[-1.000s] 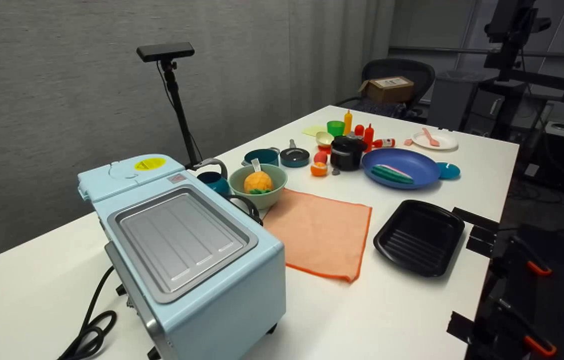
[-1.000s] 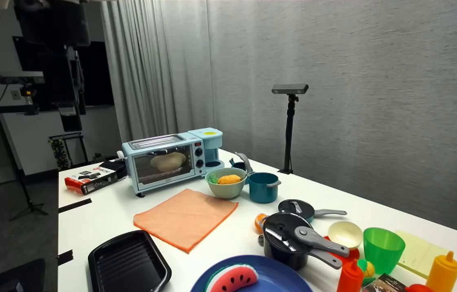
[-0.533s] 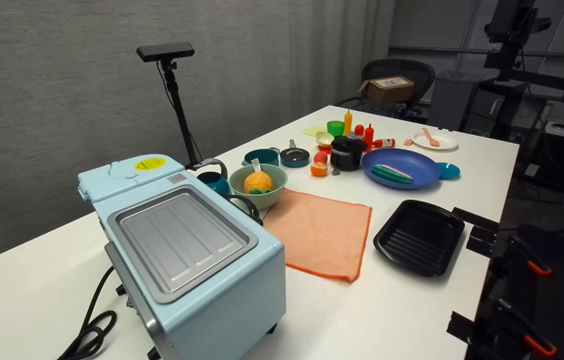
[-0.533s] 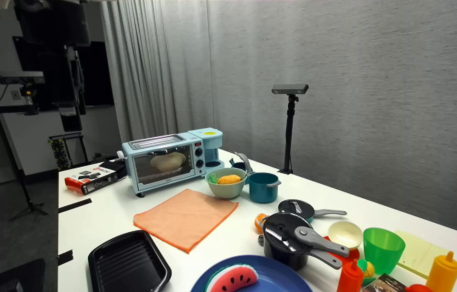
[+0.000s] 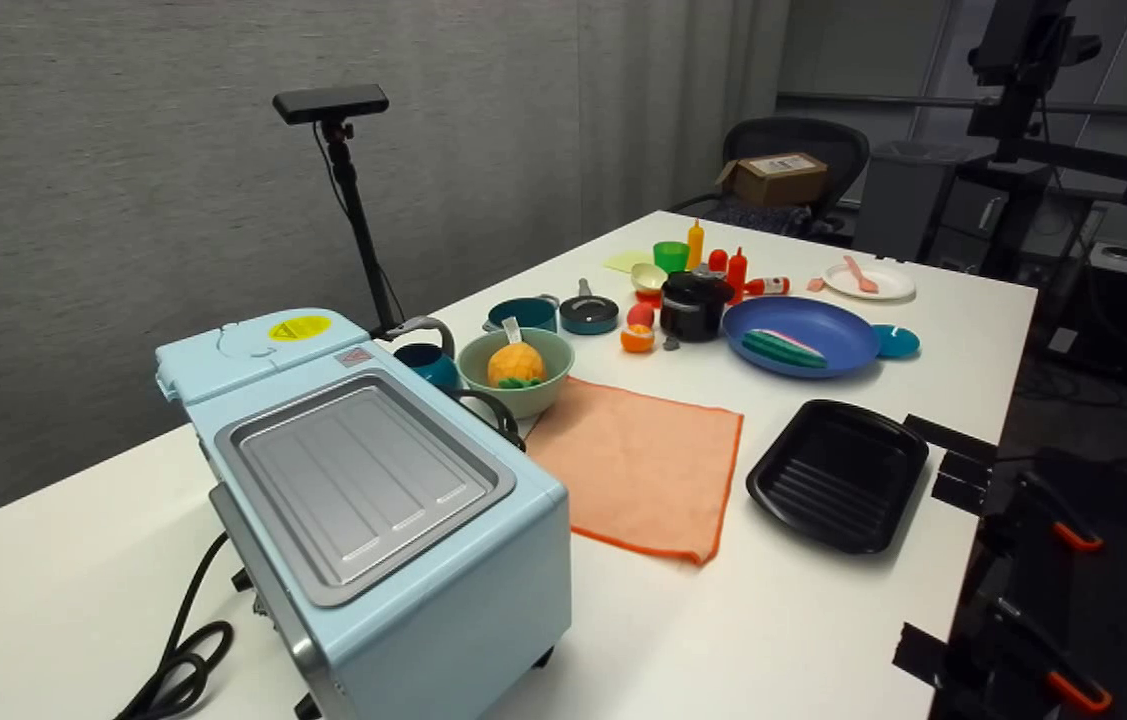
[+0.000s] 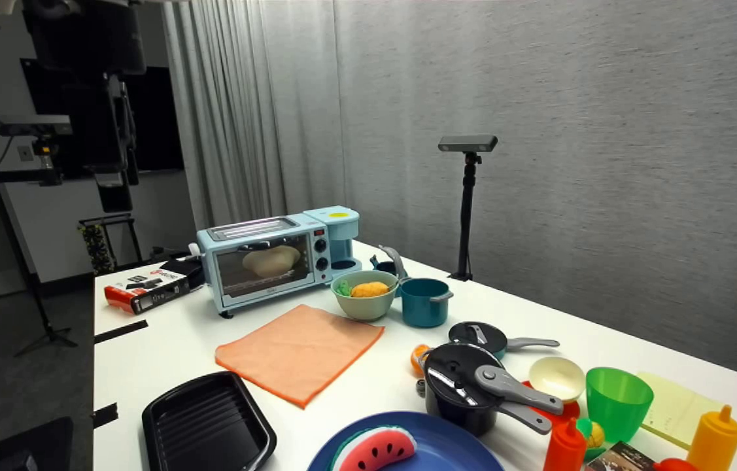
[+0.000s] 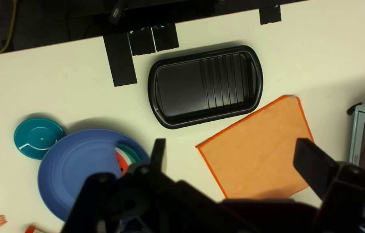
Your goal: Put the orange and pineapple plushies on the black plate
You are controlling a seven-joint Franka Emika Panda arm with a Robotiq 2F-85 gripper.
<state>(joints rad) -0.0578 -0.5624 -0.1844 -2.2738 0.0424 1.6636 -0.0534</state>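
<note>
In the wrist view, the gripper [image 7: 233,155] has its jaws spread wide, and I see nothing caught between them. Neither plushie is on the black plate [image 7: 205,86] yet (to me it looks more like a deep tray with ridges): the pineapple plushie [image 5: 515,366] lies inside the green bowl [image 5: 523,404], and the orange plushie [image 5: 637,338] rests on the white table [image 5: 773,620] near the black pot [image 6: 458,379]; if they touch, I cannot tell. In my judgement, both picks remain to do. For the pineapple, the main danger would be the gripper striking the bowl's wall, because little room is left around the plushie; then the bowl could tip or slide against the teal pot [image 6: 425,304]. For the orange, the black pot could block the descent, and a grip off the middle might make the round thing roll away. Later, a low carry might drag the cloth [image 7: 256,155], which lies just beside the plate.
</note>
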